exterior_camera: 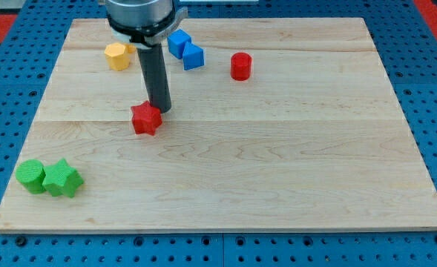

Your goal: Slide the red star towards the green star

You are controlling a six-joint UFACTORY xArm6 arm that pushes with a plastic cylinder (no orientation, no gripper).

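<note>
The red star [145, 119] lies left of the board's middle. My tip [159, 110] is at the star's upper right edge, touching or nearly touching it. The green star [62, 179] lies near the board's bottom left corner, far down and left of the red star. A green round block [31, 176] sits against the green star's left side.
A yellow block [117, 55] lies at the top left. Two blue blocks [178, 43] [194, 57] sit together at the top, right of the rod. A red cylinder [240, 66] stands right of them. The wooden board [277, 163] rests on a blue pegboard.
</note>
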